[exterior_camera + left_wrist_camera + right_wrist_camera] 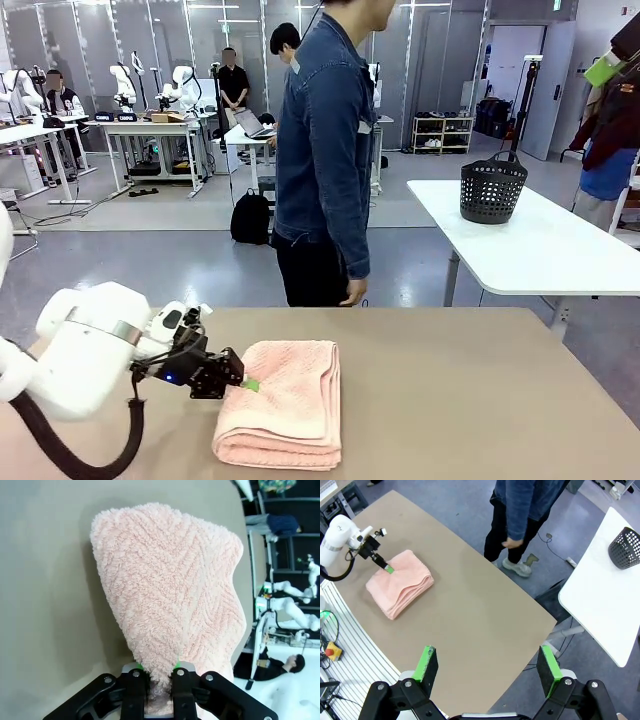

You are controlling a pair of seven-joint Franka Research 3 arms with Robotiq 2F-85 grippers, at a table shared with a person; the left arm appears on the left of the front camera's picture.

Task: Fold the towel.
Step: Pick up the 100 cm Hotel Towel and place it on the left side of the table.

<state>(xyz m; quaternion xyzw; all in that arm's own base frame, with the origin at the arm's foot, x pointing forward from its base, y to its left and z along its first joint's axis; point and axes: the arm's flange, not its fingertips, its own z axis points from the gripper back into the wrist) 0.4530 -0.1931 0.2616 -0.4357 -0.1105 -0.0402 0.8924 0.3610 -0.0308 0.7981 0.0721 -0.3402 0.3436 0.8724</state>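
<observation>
Brown tabletop under folded towel, white table beyond.

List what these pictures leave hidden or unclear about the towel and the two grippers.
- Front view: the left gripper tips meet the towel; a pinch can't be confirmed from this side.
- Left wrist view: towel pile swallows the fingertips, hiding how much cloth lies between them.
- Towel's underside and inner layers: covered by its own folds.
- Right wrist view: the right gripper base is cut by the bottom edge.
</observation>
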